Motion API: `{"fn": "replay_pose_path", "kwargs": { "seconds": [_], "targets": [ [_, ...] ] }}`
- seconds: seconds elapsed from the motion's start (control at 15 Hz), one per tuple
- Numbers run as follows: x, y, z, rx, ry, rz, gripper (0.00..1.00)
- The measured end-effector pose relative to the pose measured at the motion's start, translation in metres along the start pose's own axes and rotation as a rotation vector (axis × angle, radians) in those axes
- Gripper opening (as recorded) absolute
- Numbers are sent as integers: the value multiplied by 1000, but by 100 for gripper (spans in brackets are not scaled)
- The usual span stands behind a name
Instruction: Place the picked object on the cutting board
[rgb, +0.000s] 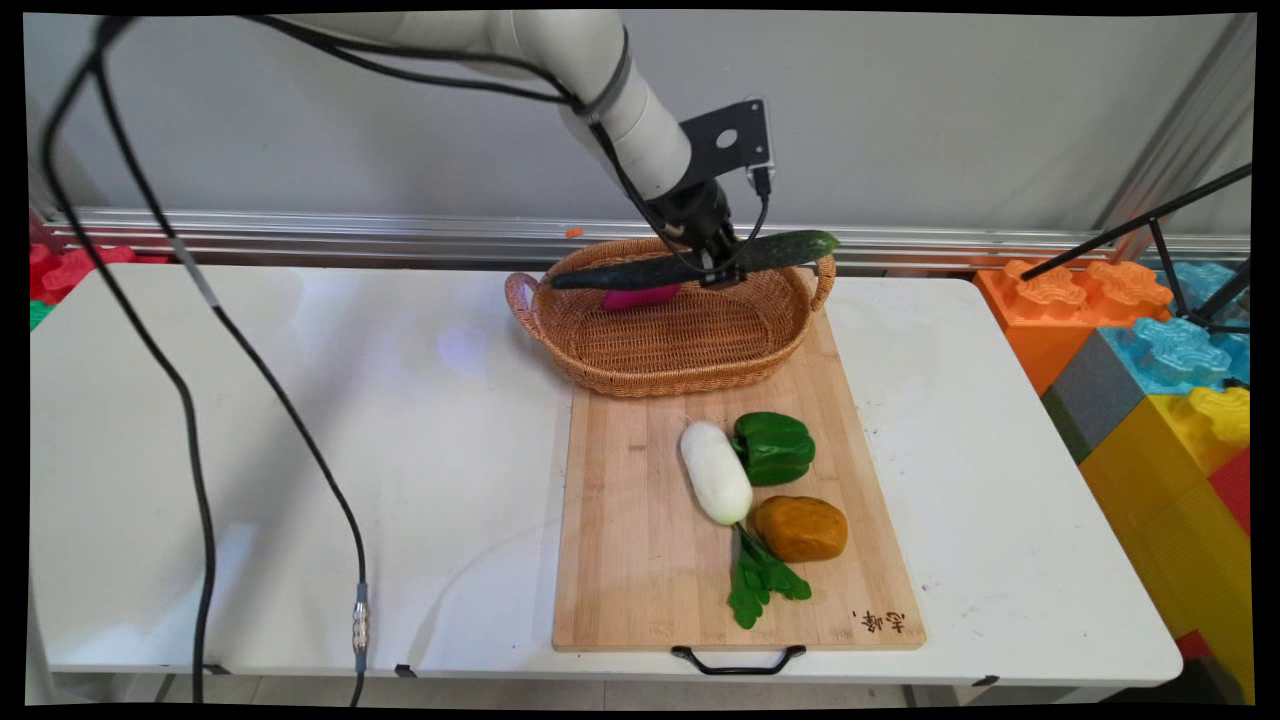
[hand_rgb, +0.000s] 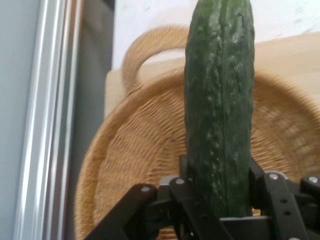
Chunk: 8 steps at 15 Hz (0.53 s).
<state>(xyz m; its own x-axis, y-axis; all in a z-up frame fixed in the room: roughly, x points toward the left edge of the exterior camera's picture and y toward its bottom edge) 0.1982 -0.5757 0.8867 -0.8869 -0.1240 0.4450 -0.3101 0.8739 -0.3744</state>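
Gripper (rgb: 722, 272), fingers pinched on the cucumber (rgb: 690, 262) right of its middle, held it level above the far side of the wicker basket (rgb: 660, 355), its long axis crosswise to the fingers, a magenta vegetable (rgb: 640, 297) lying below.

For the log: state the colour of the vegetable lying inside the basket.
Pink-magenta vegetable, best in the main view.

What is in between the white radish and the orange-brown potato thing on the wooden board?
In the main view, only a narrow strip of bare board separates the white radish from the potato; the radish's green leaves start just below that gap.
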Motion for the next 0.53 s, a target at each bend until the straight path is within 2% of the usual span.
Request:
{"fn": "replay_pose_path", "kwargs": {
  "seconds": [0.13, 0.47, 0.53],
  "targets": [
    [13, 16, -19, -30, 5, 13, 0],
    [37, 82, -60, -207, 1, -35, 0],
    [38, 92, -63, -232, 0, -45, 0]
  ]
}}
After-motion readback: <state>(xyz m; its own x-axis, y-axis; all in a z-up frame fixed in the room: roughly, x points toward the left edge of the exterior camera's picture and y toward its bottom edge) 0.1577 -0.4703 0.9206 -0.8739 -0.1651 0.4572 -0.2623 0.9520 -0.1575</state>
